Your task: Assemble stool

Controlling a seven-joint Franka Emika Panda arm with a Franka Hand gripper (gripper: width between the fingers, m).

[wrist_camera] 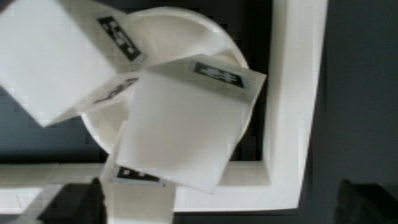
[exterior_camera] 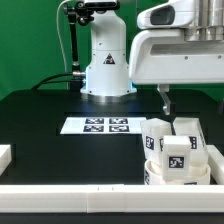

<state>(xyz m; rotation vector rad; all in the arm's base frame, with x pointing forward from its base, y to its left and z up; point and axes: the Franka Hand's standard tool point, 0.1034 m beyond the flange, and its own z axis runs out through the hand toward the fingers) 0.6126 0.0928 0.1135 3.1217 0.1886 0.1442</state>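
While the fingers [exterior_camera: 167, 101] hover, open and empty, leg blocks [exterior_camera: 178, 150] crowd the seat [wrist_camera: 178, 45].

marker board [exterior_camera: 107, 125] on black table [exterior_camera: 50, 120]

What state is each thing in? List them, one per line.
Round seat: lying by the white rail, three legs resting on it.
Leg blocks: standing on the seat, tilted in the wrist view; how firmly they are joined cannot be told.
Marker board: flat on the table.
Fingers: above the stool, holding nothing; open.
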